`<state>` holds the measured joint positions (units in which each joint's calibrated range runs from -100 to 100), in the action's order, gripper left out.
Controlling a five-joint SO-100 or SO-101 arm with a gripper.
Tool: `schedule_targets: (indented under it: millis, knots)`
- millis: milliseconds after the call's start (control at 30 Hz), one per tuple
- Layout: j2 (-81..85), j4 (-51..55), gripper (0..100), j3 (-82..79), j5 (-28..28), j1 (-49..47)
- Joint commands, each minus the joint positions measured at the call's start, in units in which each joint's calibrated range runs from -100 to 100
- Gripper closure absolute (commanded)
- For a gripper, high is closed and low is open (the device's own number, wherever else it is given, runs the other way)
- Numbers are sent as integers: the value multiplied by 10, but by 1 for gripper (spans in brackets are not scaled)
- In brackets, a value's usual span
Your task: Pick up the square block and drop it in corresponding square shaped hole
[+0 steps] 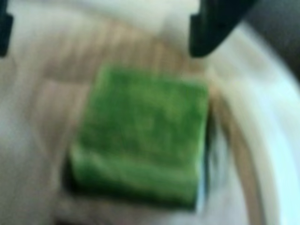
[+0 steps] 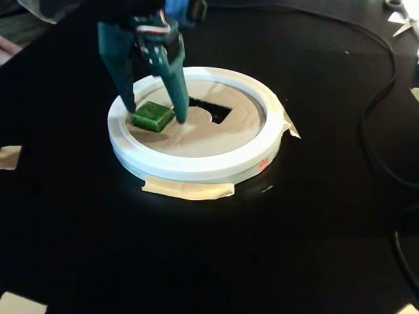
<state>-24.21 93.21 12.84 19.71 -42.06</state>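
The wrist view is blurred. The green block [image 1: 143, 138] fills the middle, lying below and between the two dark fingers, one at the top right [image 1: 213, 28] and a sliver of the other at the left edge [image 1: 4, 28]. The fingers stand apart and neither touches the block. It sits tilted on the tan cardboard [image 1: 51, 93], dark gaps along its lower and right sides. The white rim [image 1: 267, 126] curves past, right of the right-hand finger.
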Motion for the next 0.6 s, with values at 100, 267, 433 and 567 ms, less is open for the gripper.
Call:
schedule_targets:
  millis: [100, 267, 433, 567]
  knots:
    - [233, 68, 36, 1, -18, 61]
    - [268, 68, 38, -4, -66, 185]
    - [358, 68, 38, -102, -111, 363]
    - [500, 22, 38, -270, -130, 466]
